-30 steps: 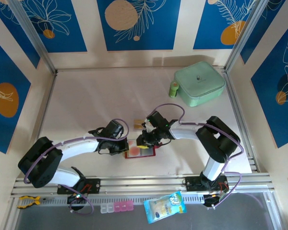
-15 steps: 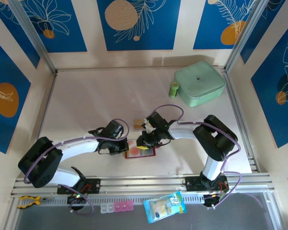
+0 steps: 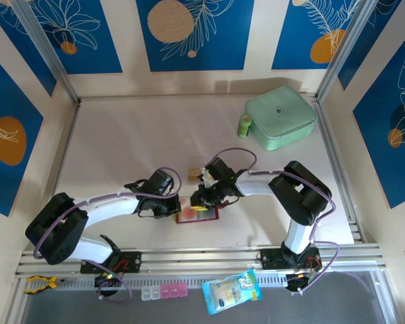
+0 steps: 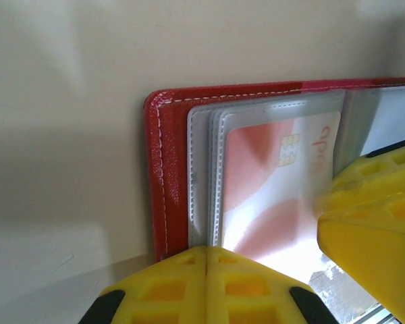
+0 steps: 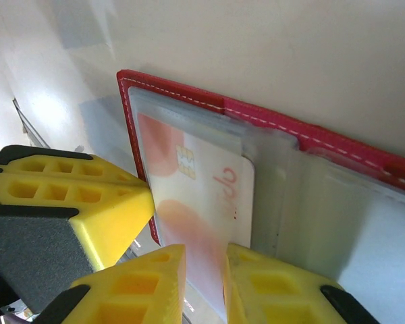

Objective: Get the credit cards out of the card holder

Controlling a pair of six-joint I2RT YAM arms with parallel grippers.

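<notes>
Top external: holder (image 3: 208, 217) lies open and flat, lower centre of frame, with both grippers on it. Left gripper (image 3: 177, 205) is clenched with the holder's thin edge between its fingers. In the left wrist view it sits on the holder's bottom edge, gripping it. Right gripper (image 5: 204, 260) is part open over the pink card (image 5: 196, 196) at bottom centre of the right wrist view, card edge running into the finger gap. Card sits in a clear sleeve, left part of that frame.

Judged: card is light, thin, stiff and slick. Sleeve is soft and clingy, and the light holder slides unless pinned. Best hold is the exposed short edge, pulling along the sleeve.

Tan card (image 3: 194, 169) is probably the small patch just above the grippers, too small to be sure. Holder's far side is cut off in both wrist views. How far the card is out, can't tell.
</notes>
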